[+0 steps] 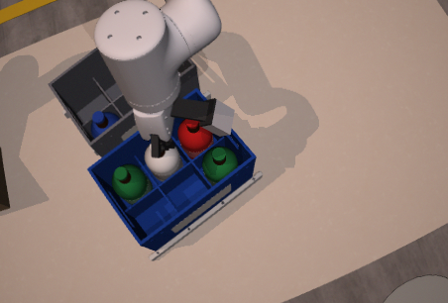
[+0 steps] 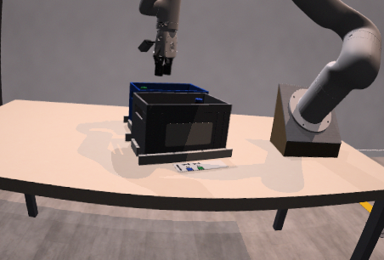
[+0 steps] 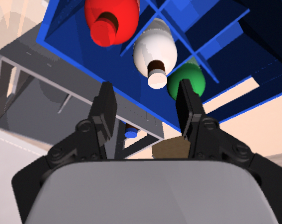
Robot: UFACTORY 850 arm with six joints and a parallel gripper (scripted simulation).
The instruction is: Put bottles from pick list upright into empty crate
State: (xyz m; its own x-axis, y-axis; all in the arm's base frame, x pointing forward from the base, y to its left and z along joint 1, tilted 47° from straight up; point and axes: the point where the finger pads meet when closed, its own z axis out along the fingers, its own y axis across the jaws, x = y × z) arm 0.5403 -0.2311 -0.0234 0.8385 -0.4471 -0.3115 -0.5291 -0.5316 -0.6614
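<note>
My gripper is open and empty, high above the crates. The blue crate holds a red bottle, a white bottle, a green bottle at the left and another green bottle at the right, all upright. A blue bottle stands in the dark grey crate; the arm hides part of that crate. The paper strip shows a blue and a green line; its counts are too small to read.
The two crates stand close side by side. A pale rail runs along the blue crate's outer side, and another rail along the grey crate's. The robot's wedge-shaped base stands at the right in the exterior view.
</note>
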